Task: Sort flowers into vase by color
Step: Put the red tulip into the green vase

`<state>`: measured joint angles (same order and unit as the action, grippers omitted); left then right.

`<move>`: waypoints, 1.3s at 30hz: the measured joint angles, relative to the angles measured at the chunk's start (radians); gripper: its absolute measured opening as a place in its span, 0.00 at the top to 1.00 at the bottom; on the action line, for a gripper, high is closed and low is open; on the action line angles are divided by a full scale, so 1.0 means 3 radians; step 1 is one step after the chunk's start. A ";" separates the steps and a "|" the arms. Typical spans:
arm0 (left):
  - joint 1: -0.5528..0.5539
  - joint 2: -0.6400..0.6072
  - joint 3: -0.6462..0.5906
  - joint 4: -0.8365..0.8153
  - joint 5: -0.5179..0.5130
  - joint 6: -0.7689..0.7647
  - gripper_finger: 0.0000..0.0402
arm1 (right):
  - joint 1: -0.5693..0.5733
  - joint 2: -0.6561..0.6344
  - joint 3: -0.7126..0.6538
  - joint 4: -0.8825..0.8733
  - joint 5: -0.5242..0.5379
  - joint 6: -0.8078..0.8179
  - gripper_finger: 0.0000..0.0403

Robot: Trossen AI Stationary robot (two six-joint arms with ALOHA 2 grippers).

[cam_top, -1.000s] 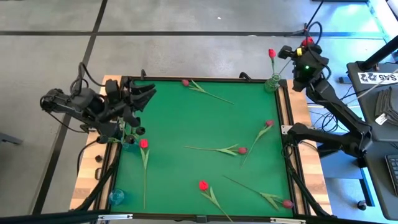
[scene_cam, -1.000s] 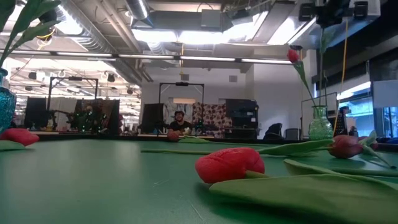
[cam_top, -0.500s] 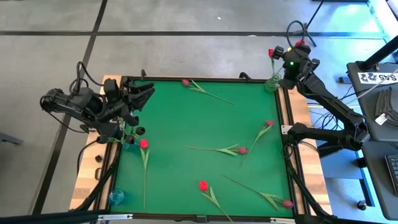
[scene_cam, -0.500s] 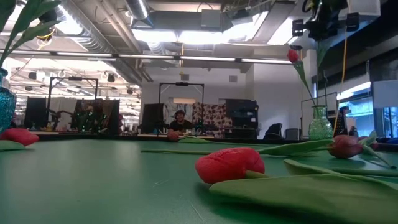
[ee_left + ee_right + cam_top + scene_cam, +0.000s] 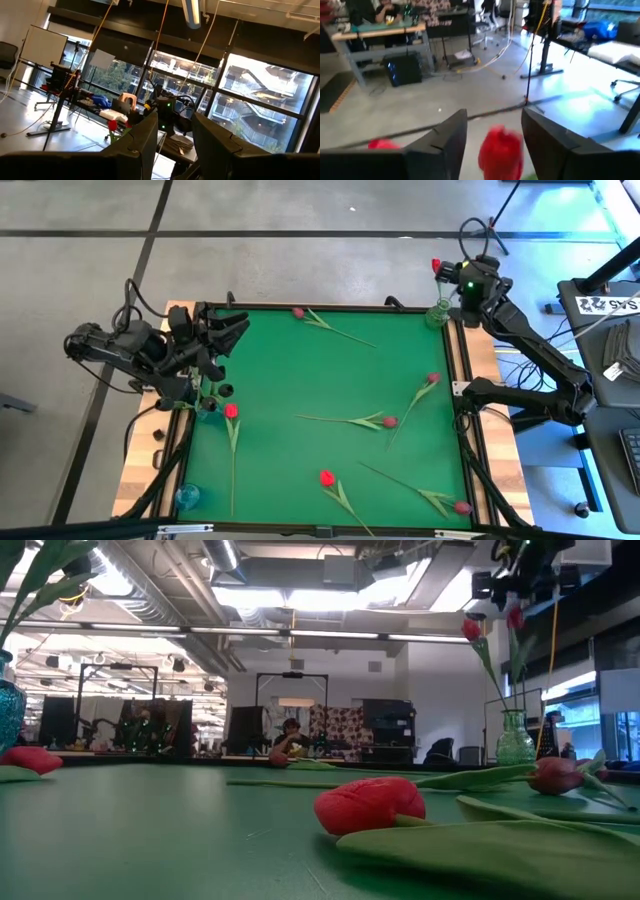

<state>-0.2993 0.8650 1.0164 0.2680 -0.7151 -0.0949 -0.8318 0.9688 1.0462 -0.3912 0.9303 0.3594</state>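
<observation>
My right gripper [image 5: 447, 273] hangs above the clear green vase [image 5: 438, 313] at the table's far right corner and is opening to let go of a red tulip [image 5: 515, 617]. The tulip's stem [image 5: 518, 670] runs down into the vase [image 5: 515, 738]. Another red tulip [image 5: 471, 629] stands in that vase by its stem. My left gripper [image 5: 243, 332] is open and empty at the table's left edge, beside a teal vase [image 5: 205, 408] with green leaves. Several red and maroon tulips lie flat on the green mat, among them red ones [image 5: 231, 410] [image 5: 326, 477] and maroon ones [image 5: 389, 421] [image 5: 433, 378]. My right gripper is letting go of the red tulip at its top end: the red head [image 5: 501, 145] shows between the two fingers [image 5: 445, 145]. I cannot tell whether they pinched the head or the stem just under it. The tulip stands upright below the gripper, its stem in the vase.
A small blue vase [image 5: 187, 496] stands at the near left corner. A maroon tulip [image 5: 298, 312] lies near the far edge and another [image 5: 461, 506] at the near right corner. People sit at desks in the room beyond the table [image 5: 288, 735].
My right gripper has gone toward the table's left with the red tulip, from beyond the right edge to above the green vase, and has turned. The tulip now stands in the vase beside the other tulip.
</observation>
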 joint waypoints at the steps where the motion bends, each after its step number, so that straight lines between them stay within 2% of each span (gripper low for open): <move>1: 0.0000 0.0000 0.0000 -0.0006 0.0000 -0.0001 0.71 | 0.0001 0.0000 0.0000 -0.0093 -0.0025 0.0073 0.52; 7: 0.0000 0.0000 0.0000 -0.0044 0.0030 -0.0017 0.71 | 0.0001 0.0003 0.0000 -0.0745 -0.0321 0.0561 0.51; 12: -0.0035 0.0000 0.0000 -0.0122 0.0097 -0.0080 0.71 | 0.0004 -0.0071 0.0000 -0.0909 -0.0676 0.0574 0.51; 17: -0.0051 0.0000 0.0000 -0.0174 0.0100 -0.0088 0.71 | 0.0003 -0.0165 0.0000 -0.1122 -0.1049 0.0900 0.51; 23: -0.0051 0.0000 0.0000 -0.0177 0.0099 -0.0089 0.71 | 0.0001 -0.0169 0.0000 -0.0714 -0.1100 0.1059 0.51; 28: -0.0100 0.0000 0.0000 -0.0223 0.0098 -0.0112 0.71 | 0.0001 -0.0169 0.0001 -0.0243 -0.0918 0.1231 0.51; 34: -0.0198 0.0000 0.0000 -0.0251 0.0099 -0.0112 0.71 | 0.0000 -0.0161 0.0001 -0.0170 -0.0739 0.1394 0.51; 39: -0.0248 0.0000 0.0000 -0.0277 0.0099 -0.0114 0.71 | 0.0004 -0.0235 0.0001 -0.0162 -0.0738 0.1261 0.51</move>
<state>-0.3735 0.8650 1.0164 0.1850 -0.6853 -0.1291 -0.8307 0.8984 1.0466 -0.4397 0.7090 0.7376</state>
